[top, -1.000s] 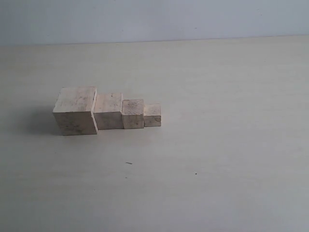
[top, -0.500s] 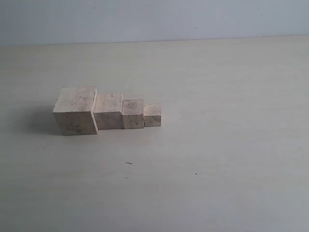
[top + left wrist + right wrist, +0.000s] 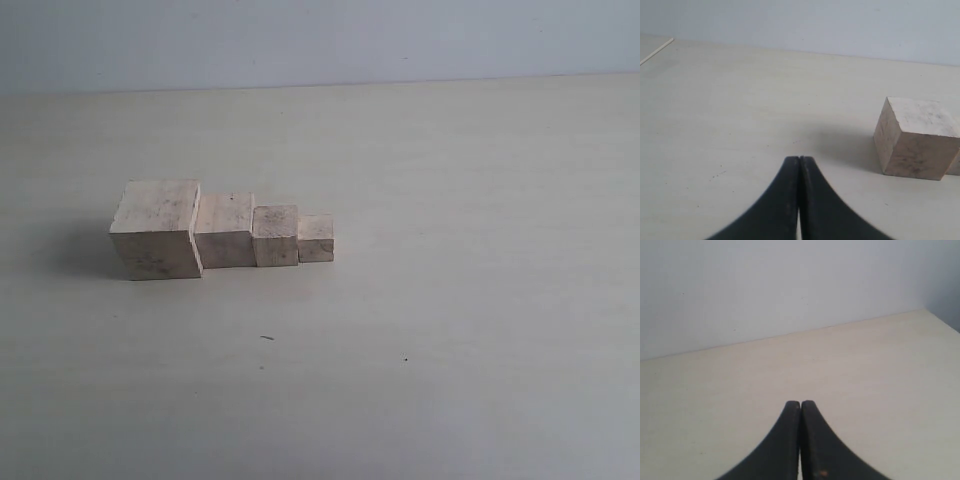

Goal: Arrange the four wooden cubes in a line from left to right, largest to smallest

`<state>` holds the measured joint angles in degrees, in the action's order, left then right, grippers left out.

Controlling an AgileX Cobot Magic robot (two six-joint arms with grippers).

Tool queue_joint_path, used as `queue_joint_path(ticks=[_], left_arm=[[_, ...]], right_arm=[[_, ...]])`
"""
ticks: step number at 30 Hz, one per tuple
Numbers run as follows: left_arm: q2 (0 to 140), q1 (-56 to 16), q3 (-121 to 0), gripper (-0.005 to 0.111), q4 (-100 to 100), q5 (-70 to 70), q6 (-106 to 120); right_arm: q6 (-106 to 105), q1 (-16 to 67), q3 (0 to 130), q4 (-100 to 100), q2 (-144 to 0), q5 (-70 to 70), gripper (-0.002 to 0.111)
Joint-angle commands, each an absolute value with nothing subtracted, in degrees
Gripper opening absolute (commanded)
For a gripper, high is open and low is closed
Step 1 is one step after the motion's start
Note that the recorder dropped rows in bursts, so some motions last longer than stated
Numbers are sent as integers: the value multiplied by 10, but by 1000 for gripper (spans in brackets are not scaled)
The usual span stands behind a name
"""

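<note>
Four pale wooden cubes stand side by side in a row at the left of the exterior view. The largest cube (image 3: 157, 228) is at the left, then the second cube (image 3: 225, 229), the third cube (image 3: 275, 235) and the smallest cube (image 3: 316, 238) at the right, each touching its neighbour. Neither arm shows in the exterior view. My left gripper (image 3: 799, 158) is shut and empty, with the largest cube (image 3: 916, 137) some way off beside it. My right gripper (image 3: 800, 402) is shut and empty over bare table, no cube in its view.
The pale table (image 3: 450, 300) runs back to a light wall (image 3: 320, 40). Its far edge and a corner show in the right wrist view (image 3: 925, 310). Small dark specks (image 3: 266, 338) lie on the table in front of the row.
</note>
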<state>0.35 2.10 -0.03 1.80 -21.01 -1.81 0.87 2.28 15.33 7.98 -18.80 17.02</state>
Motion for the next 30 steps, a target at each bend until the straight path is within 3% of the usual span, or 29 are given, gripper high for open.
queue_joint_path(ticks=[1,7,30], left_arm=[[0,17,0,0,21,-203,-17],[0,17,0,0,21,-203,-17],[0,17,0,0,21,-203,-17]], right_arm=[[58,20,91,35,-110,153,0],[56,20,44,35,-35,153,0],[25,20,0,24,0,198,0]])
